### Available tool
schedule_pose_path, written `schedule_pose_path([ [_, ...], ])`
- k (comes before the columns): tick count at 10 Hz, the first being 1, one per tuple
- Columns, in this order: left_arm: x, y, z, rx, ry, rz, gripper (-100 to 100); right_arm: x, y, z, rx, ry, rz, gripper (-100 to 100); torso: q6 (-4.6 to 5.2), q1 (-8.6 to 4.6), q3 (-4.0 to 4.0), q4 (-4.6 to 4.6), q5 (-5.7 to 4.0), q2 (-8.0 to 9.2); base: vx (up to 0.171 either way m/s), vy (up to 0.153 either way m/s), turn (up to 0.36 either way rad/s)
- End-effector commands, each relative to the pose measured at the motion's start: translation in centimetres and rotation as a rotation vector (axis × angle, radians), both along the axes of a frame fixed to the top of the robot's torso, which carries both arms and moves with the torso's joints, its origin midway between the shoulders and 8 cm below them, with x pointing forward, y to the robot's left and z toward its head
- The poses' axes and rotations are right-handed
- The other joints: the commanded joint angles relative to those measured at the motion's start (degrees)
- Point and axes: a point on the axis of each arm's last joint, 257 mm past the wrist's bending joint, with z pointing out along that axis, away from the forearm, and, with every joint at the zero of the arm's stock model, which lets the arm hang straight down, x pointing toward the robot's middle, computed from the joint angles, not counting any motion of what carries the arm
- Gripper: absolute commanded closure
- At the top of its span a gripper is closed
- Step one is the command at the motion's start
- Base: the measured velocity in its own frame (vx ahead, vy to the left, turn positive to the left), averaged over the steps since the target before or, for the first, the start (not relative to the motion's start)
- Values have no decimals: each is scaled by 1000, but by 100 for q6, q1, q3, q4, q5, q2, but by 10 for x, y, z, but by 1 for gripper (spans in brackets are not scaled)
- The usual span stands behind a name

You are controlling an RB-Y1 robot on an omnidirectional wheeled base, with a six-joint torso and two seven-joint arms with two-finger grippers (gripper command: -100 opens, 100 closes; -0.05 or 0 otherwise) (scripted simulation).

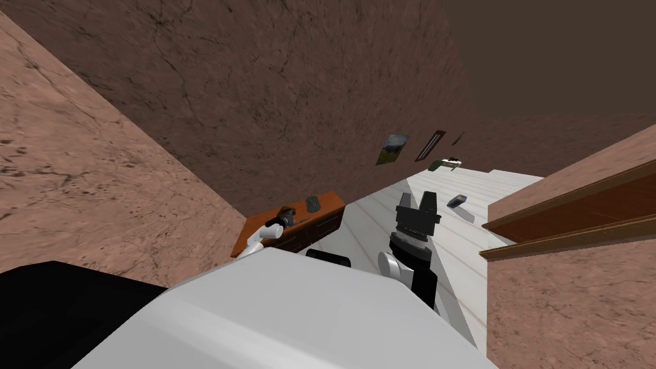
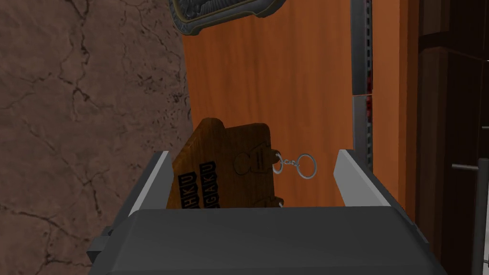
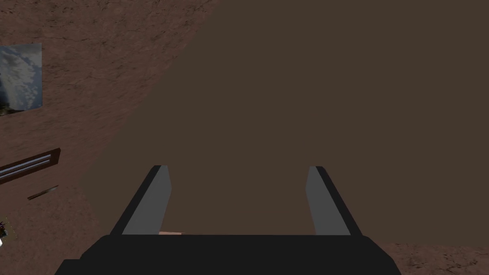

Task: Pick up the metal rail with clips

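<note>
Hiding: the grey metal rail (image 2: 360,62) runs out of the frame at one end and passes behind one finger of the left gripper (image 2: 252,153) at the other. Its clips are hard to make out; only slots and small red marks show along it.
Rail's place: lying on the orange-brown surface (image 2: 296,86), along the edge next to the dark cabinet front (image 2: 449,119), just outside the gap between the fingers.
Left gripper: fingers apart, holding nothing; centre-left in the head view, over the surface.
Between its fingers: a wooden tag (image 2: 224,153) with black letters partly hidden by the gripper's body, and a key ring (image 2: 308,166) on a short chain.
Beyond the tag: a dark-framed object (image 2: 224,12), cut off, unidentifiable.
Cabinet front: dark panels with a grey handle (image 2: 465,167); contents hidden.
Right gripper (image 3: 237,167): fingers apart, empty; mid-frame in the head view, above the pale floor (image 1: 487,192).
</note>
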Motion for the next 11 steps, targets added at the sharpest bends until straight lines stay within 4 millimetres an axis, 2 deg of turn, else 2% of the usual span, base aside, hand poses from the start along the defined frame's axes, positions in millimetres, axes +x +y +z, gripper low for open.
schedule_pose_path([
  [1, -13, 12, -19, -20, 74, 32, -100, 0, 0, 0, 0, 0, 0, 0, 0, 0, 0, 0, 0, 0, 6, 28, -139],
  [2, -17, 11, -23, -24, 95, 31, -100, 0, 0, 0, 0, 0, 0, 0, 3, 0, 0, 1, -1, 0, 4, 30, -71],
  [7, -54, 42, -63, -84, 286, 107, -100, 0, 0, 0, 0, 0, 0, 0, 0, -1, 1, 0, 0, 1, 3, 32, -103],
  [9, -77, 57, -81, -104, 363, 151, -100, 0, 0, 0, 0, 0, 0, 0, 0, 1, 1, 0, 0, 1, 1, 33, -108],
  [11, -87, 63, -86, -126, 416, 172, -100, 0, 0, 0, 0, 0, 0, 0, -1, -3, 2, 1, 0, 3, 2, 28, -95],
])
